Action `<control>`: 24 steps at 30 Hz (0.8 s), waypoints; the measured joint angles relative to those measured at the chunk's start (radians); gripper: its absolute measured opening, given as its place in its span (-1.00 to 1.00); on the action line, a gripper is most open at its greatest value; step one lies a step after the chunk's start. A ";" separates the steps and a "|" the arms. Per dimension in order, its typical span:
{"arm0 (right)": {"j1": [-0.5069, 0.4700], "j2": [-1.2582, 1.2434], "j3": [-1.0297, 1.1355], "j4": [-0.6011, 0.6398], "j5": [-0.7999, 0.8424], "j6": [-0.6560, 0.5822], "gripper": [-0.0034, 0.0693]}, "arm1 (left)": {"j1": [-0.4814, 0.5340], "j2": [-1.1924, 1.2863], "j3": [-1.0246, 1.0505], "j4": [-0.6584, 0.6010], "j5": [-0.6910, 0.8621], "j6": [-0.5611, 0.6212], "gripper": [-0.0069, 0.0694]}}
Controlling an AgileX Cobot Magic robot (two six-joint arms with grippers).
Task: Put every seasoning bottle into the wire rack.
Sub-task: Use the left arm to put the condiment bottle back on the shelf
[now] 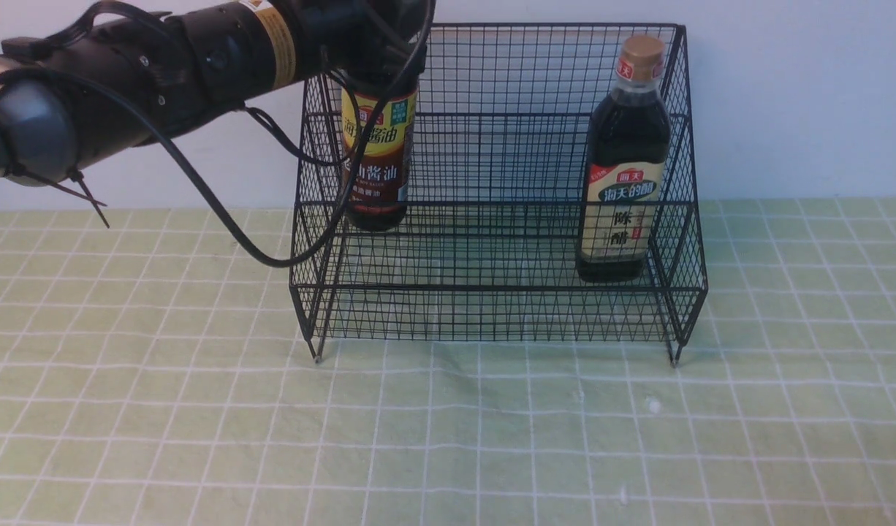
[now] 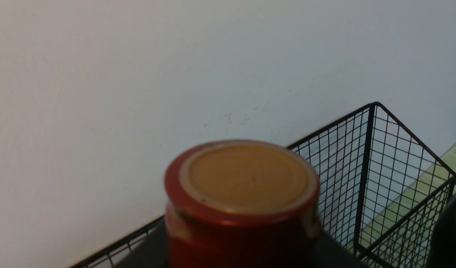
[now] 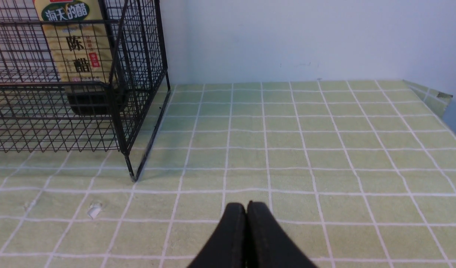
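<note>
The black wire rack [image 1: 492,307] stands against the back wall. The taller seasoning bottle [image 1: 623,161], with a tan cap and cream label, stands upright in the rack's lower right part; its label also shows in the right wrist view [image 3: 77,48]. The round seasoning bottle [image 1: 378,157], yellow-brown label, is upright inside the rack's left side. My left gripper [image 1: 378,66] is shut on its neck from the side. The left wrist view shows its red cap [image 2: 243,178] between dark fingers [image 2: 336,249]. Its base is raised off the shelf. My right gripper [image 3: 246,204] is shut and holds nothing, low over the cloth to the right of the rack.
A green checked cloth [image 1: 448,438] covers the table in front of and beside the rack. The left arm's cable [image 1: 221,219] hangs down past the rack's left front corner. A white wall lies right behind the rack. The table's right edge [image 3: 432,100] shows in the right wrist view.
</note>
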 joint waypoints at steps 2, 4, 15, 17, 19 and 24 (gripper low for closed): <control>0.000 0.000 0.000 0.000 0.000 0.000 -0.95 | 0.000 0.000 0.000 0.001 -0.004 -0.006 -0.17; 0.000 0.000 0.000 0.000 0.000 0.000 -0.95 | 0.000 0.000 0.000 0.014 -0.006 -0.017 -0.17; 0.000 0.000 0.000 0.000 0.000 0.000 -0.95 | 0.000 0.031 -0.001 0.160 -0.006 -0.196 -0.17; 0.000 0.000 0.000 0.000 0.000 0.000 -0.95 | 0.000 0.050 -0.001 0.165 -0.002 -0.239 -0.17; 0.000 0.000 0.000 0.000 0.000 0.000 -0.95 | 0.000 0.061 -0.001 0.165 0.001 -0.253 -0.16; 0.000 0.000 0.000 0.000 0.000 0.000 -0.95 | 0.000 0.087 -0.001 0.166 0.005 -0.264 -0.16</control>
